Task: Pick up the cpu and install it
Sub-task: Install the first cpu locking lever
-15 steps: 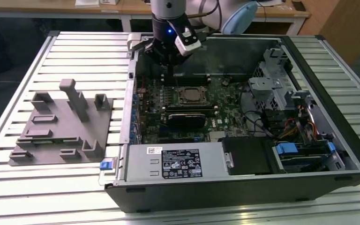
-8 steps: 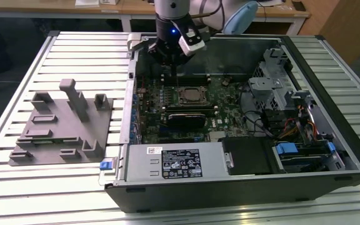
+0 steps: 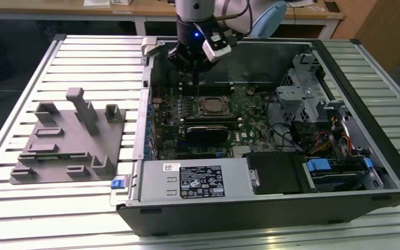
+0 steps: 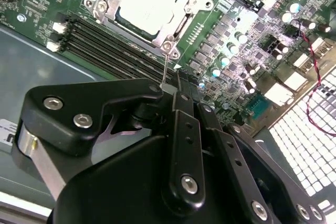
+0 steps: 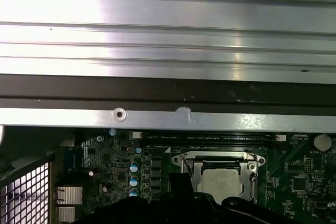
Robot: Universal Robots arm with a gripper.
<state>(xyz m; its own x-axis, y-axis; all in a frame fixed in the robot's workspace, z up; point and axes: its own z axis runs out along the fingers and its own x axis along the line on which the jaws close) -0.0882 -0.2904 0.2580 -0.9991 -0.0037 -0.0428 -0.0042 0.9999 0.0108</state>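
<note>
Across the middle of the exterior view you've got the open computer case [image 3: 366,156] lying on the slatted metal table [image 3: 82,57], with the grey fixture block [image 3: 68,140] off in the left half of the frame, well apart from the action. Inside the case, the green motherboard [image 3: 249,122] fills the centre, and the socket [image 3: 214,107] sits just above the middle of the frame.

Now look at that socket: the cpu [image 4: 147,3] is already lying inside it, its bright silver top clear at the upper centre of the second wrist view and again at the lower right of centre in the first wrist view [image 5: 223,182]. So the pick-up and the placing look done, by my read. The metal frame [image 4: 173,17] runs around the chip, and a thin wire lever [image 4: 165,66] stands up from the frame's corner toward your tool. Whether that frame is latched down I can't tell, so the locking may well be what's left.

Your gripper [image 3: 194,65] hangs at the upper centre of the exterior view, above the board and just behind the socket. In the second wrist view its black fingers [image 4: 184,129] are pressed together, clenched on nothing that I can make out, with the lever's upper end right at their tips.
</note>
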